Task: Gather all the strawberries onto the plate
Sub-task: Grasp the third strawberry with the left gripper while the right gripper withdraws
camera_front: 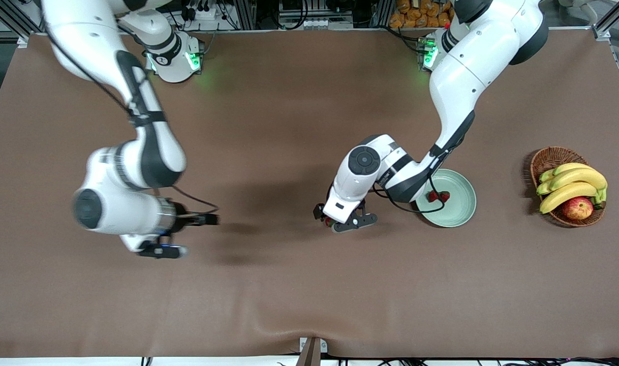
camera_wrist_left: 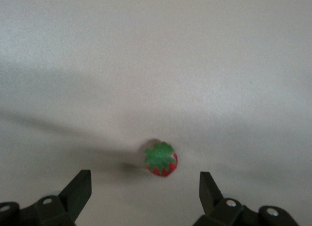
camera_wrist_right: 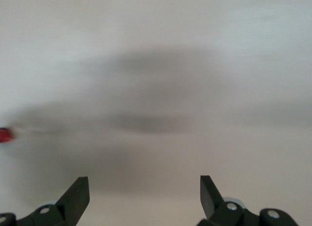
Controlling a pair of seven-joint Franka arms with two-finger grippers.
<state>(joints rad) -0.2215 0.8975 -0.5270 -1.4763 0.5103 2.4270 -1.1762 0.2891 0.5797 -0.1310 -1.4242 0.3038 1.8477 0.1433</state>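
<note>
The mint-green plate (camera_front: 459, 206) lies toward the left arm's end of the table and holds two strawberries (camera_front: 438, 196). A third strawberry (camera_front: 330, 221) lies on the brown cloth beside the plate, toward the right arm's end. My left gripper (camera_front: 338, 219) is low over it and open. In the left wrist view this strawberry (camera_wrist_left: 161, 159), green cap up, lies just ahead of the open left gripper (camera_wrist_left: 145, 189), untouched. My right gripper (camera_front: 200, 235) is open and empty over bare cloth; it also shows in the front view, blurred by motion. A red blur (camera_wrist_right: 5, 135) sits at the right wrist view's edge.
A brown wicker basket (camera_front: 546, 158) with bananas (camera_front: 568, 185) and a red-yellow apple (camera_front: 577, 207) stands near the left arm's end of the table, apart from the plate. The left arm's cable hangs over the plate's rim.
</note>
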